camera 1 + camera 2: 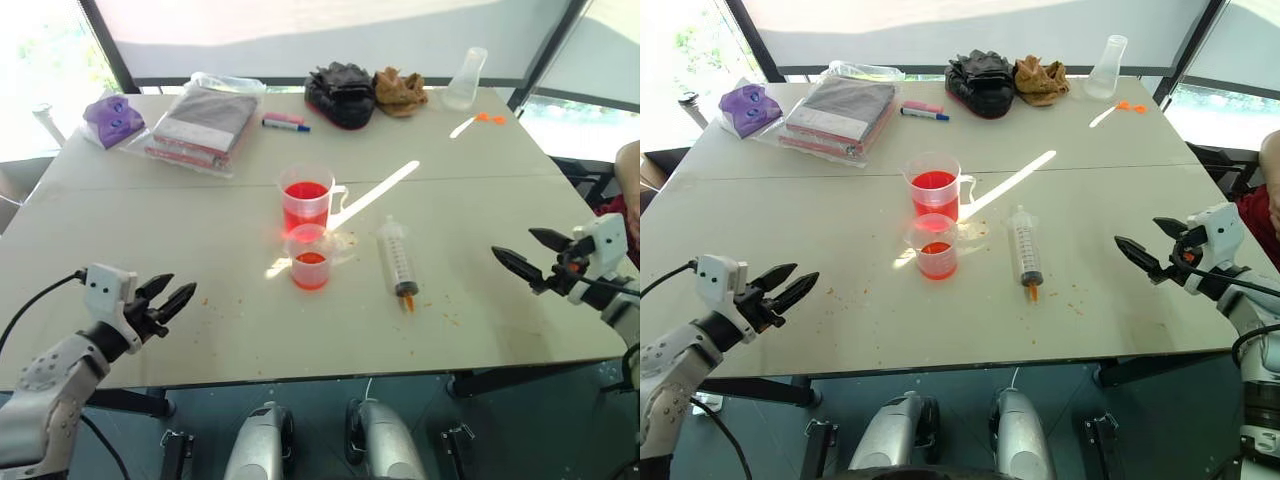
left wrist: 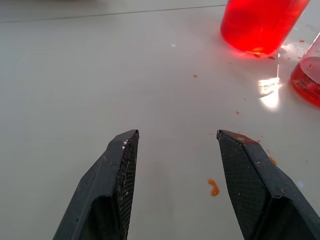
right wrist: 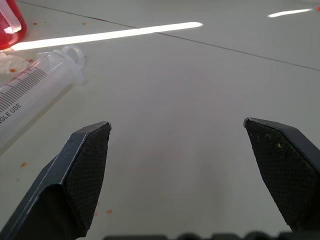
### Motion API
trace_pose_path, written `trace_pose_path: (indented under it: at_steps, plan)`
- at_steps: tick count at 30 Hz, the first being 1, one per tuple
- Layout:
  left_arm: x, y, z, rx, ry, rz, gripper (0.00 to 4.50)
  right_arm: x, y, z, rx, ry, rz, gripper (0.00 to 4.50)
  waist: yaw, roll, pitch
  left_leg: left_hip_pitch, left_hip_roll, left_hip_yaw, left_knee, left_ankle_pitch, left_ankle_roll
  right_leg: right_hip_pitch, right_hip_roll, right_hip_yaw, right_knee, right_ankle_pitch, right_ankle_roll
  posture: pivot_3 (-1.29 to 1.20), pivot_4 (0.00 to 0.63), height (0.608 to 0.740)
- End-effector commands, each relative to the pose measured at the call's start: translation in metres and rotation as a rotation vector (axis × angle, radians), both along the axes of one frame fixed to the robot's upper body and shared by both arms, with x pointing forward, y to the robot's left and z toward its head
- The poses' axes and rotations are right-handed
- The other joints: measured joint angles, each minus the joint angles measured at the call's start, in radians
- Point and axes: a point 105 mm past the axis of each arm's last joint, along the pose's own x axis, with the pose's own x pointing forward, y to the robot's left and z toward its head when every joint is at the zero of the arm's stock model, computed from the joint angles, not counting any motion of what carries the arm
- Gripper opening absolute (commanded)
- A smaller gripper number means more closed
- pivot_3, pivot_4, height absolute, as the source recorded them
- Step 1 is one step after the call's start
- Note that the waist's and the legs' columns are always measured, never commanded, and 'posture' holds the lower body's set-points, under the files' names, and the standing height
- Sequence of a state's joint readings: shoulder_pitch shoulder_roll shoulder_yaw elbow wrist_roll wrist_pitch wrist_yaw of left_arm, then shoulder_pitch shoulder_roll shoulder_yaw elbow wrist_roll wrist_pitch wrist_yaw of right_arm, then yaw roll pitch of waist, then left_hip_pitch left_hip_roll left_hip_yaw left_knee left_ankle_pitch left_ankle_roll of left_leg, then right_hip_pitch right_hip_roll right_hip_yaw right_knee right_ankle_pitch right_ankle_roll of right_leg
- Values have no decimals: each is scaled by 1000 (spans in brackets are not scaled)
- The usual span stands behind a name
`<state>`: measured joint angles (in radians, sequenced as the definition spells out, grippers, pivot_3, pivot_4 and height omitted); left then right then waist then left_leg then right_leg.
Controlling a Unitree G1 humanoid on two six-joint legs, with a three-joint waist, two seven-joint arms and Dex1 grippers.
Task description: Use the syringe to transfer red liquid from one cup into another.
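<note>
syringe [image 1: 397,257] lies flat just right of both cups.

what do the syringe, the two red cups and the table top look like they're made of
Syringe: clear hard plastic, likely; printed black scale marks show through the barrel, and the tip is orange.
Handled measuring cup and shorter cup: thin clear plastic by the look; the red liquid shows through their walls.
Table top: smooth pale laminate or painted board, slightly glossy, with a bright sun streak across it.
</note>
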<state>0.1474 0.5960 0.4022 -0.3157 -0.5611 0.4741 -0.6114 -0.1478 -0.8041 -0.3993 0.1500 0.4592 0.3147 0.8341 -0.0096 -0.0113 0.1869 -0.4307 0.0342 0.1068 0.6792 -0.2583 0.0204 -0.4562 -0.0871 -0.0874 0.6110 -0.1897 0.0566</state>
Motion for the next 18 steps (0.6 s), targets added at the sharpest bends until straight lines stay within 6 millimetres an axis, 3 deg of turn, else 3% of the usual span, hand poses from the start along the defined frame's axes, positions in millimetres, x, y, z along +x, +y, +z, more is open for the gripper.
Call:
trace_pose_path:
  at_steps: [1,8,18]
  plan:
    - [3,1,14,29,-44,-29,2611,0,8,14,-20,-55,28,4452,0,0,0,-1,0,0,0,0,0,-1,0,0,0,0,0,0,150,740]
    - [9,2,27,44,-87,-47,2611,4,13,18,-30,-73,19,4452,0,0,0,-3,0,0,0,0,0,-3,0,0,0,1,-2,0,150,740]
    - [11,2,25,42,-70,-34,2611,13,7,12,-45,-37,-72,4452,0,0,0,-3,0,0,0,2,3,-3,1,0,0,2,-3,0,150,740]
